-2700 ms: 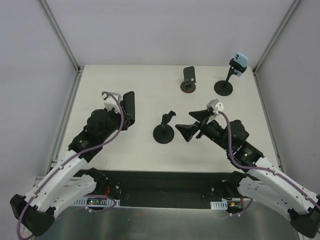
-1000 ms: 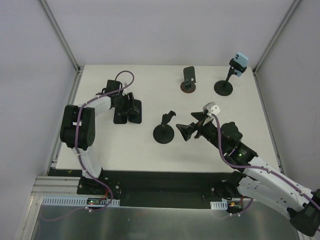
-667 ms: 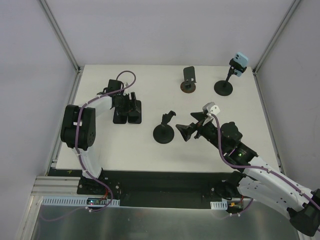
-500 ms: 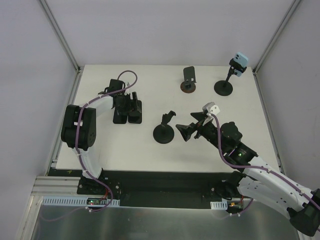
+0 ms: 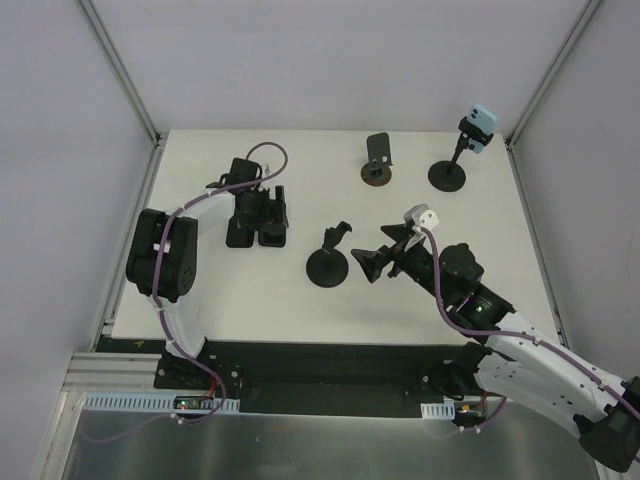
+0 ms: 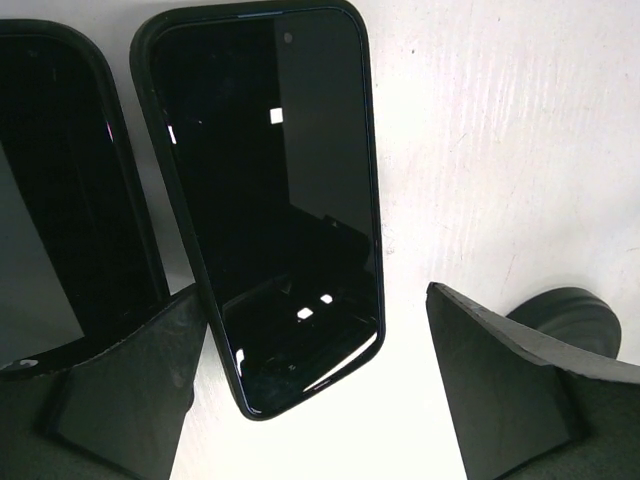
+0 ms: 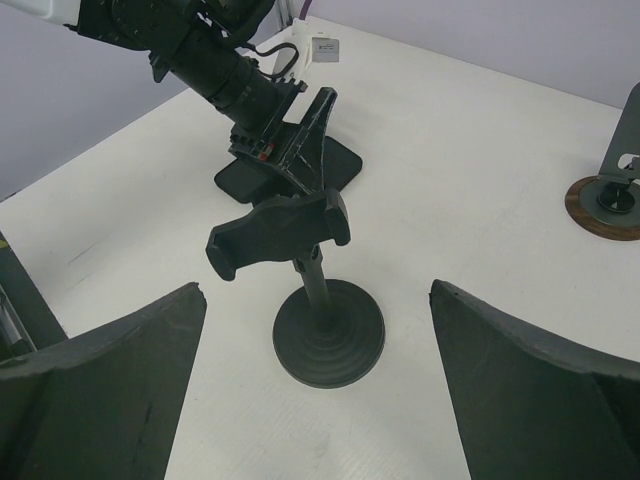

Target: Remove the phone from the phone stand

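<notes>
A black phone (image 6: 270, 190) lies flat, screen up, on the white table, and the left finger of my left gripper (image 6: 310, 400) is right at its left edge, while the right finger stands clear. In the top view this phone (image 5: 272, 237) shows just below my open left gripper (image 5: 262, 208). The black phone stand (image 5: 327, 262) sits mid-table with its clamp empty. In the right wrist view the stand (image 7: 325, 335) sits just ahead of my right gripper (image 7: 315, 300), which is open and holds nothing.
A second black phone (image 6: 60, 190) lies flat right beside the first, to its left. At the back are a small stand on a wooden base (image 5: 377, 160) and a black stand (image 5: 447, 175) carrying a light blue phone (image 5: 480, 125). Walls enclose the table.
My left arm swung round and laid the black phone flat beside the other one. Its jaws then widened and let go. The right arm has barely moved.
</notes>
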Action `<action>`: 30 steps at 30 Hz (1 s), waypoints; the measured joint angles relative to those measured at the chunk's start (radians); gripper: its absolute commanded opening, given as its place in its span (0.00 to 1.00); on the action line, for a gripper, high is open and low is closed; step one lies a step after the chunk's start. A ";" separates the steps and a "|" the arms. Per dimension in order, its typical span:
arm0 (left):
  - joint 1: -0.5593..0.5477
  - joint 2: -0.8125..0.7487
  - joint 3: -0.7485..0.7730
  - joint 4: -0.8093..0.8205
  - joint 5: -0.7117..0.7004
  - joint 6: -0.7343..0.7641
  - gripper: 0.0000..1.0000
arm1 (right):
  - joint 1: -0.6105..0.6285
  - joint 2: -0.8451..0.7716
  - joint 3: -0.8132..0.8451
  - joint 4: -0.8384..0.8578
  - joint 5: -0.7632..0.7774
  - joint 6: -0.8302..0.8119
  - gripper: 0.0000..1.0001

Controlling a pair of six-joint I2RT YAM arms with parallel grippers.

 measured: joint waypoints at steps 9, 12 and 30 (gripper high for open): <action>-0.049 -0.029 0.003 -0.031 -0.147 0.006 0.98 | 0.000 0.001 0.000 0.000 0.001 -0.008 0.96; -0.056 -0.095 -0.011 -0.041 -0.197 0.005 0.99 | 0.000 0.001 0.000 0.000 0.001 -0.013 0.96; -0.060 -0.921 -0.150 -0.162 -0.357 0.075 0.99 | 0.000 0.169 0.082 -0.031 -0.149 -0.152 0.96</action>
